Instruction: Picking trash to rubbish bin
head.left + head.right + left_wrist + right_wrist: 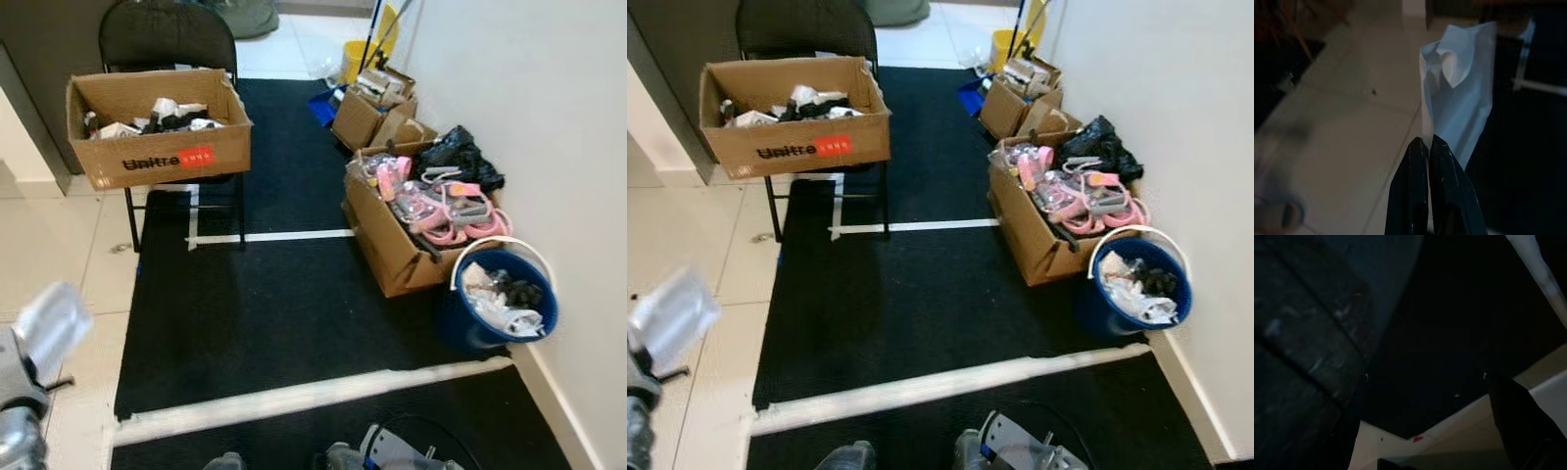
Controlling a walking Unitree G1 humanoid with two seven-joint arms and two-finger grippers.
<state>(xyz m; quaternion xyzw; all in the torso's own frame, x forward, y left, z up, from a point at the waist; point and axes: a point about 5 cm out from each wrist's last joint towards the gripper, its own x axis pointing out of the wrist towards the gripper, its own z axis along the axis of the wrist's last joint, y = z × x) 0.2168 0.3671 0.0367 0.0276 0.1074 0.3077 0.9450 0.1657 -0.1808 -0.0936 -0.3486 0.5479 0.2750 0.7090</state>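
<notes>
The left gripper [1425, 147] has its two black fingers pressed together on a piece of pale blue plastic trash [1462, 93]. The trash sticks up past the fingertips and is crumpled at the top. From the head, the trash looks like a blurry pale shape over the light floor tiles [69, 264], just off the edge of the black mat [265, 304].

The blue bucket [490, 328] is the bin. It sits on the far side of the mat from the trash, right by the white wall [549, 127]. It has a white handle and already has crumpled paper inside. Next to the bucket is an open cardboard box of pink things [431, 211]. Behind that box sit a black bag [460, 157] and more boxes [377, 108].

Across the mat from the bucket, a black chair [167, 39] holds a cardboard box with a red label [162, 127].

The right wrist view is very dark, so I cannot tell how the right gripper's fingers stand.
</notes>
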